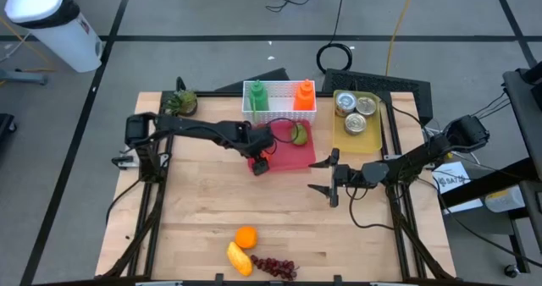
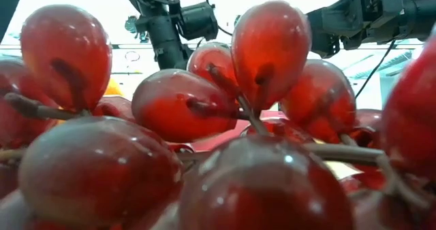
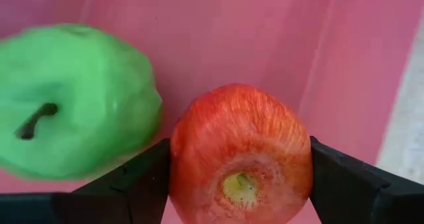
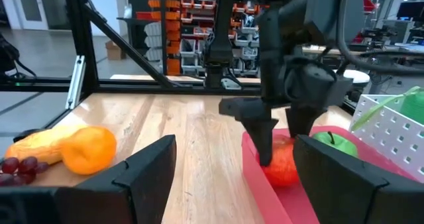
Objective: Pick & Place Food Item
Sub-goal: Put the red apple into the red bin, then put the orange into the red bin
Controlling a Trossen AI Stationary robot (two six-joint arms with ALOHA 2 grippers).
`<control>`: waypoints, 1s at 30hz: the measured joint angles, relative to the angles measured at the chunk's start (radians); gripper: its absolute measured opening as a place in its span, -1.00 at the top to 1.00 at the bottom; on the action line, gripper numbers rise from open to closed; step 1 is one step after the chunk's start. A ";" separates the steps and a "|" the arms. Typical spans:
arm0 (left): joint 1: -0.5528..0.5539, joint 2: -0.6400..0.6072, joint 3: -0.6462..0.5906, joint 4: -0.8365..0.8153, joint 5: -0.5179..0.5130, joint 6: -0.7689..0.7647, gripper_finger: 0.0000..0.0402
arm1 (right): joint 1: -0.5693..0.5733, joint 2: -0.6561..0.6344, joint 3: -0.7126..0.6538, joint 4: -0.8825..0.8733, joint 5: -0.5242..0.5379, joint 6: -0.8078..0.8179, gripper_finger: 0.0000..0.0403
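Note:
The red apple (image 3: pixel 242 154) sits between my left gripper's (image 3: pixel 238 191) fingers at the near left corner of the pink tray (image 1: pixel 292 155). The right wrist view shows this gripper (image 4: pixel 278 141) coming down on the red apple (image 4: pixel 283 164). A green apple (image 3: pixel 73 98) lies on the tray beside it. My right gripper (image 1: pixel 326 174) waits open to the tray's right, touching nothing. An orange (image 1: pixel 246 235), a yellow food item (image 1: pixel 239 259) and red grapes (image 1: pixel 275 267) lie near the table's near edge. My left gripper pinches the red apple by its two opposite sides (image 3: pixel 182 164), one dark finger (image 3: pixel 132 187) on each. The fingers come from above, pointing down (image 4: pixel 265 134). The apple's bottom is at the pink tray's surface; whether it rests there or hangs just above, I cannot tell.
A white basket (image 1: pixel 279 112) with a green and an orange bottle stands behind the tray. A yellow tray (image 1: pixel 373 142) with cans is to its right. The grapes (image 2: pixel 218 121) fill the low view. Bare wooden table (image 1: pixel 212 201) lies between the pink tray and the near fruit.

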 joint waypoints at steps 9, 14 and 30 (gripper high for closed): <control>0.001 0.036 0.005 0.009 -0.003 -0.005 -0.53 | 0.000 0.000 0.000 0.001 0.000 -0.001 -0.41; 0.001 0.037 0.005 0.009 -0.003 -0.004 -0.54 | 0.000 0.000 0.000 0.001 0.000 -0.001 -0.41; 0.002 -0.040 -0.001 -0.001 -0.004 0.025 -0.85 | 0.000 0.001 -0.001 -0.002 0.000 -0.001 -0.41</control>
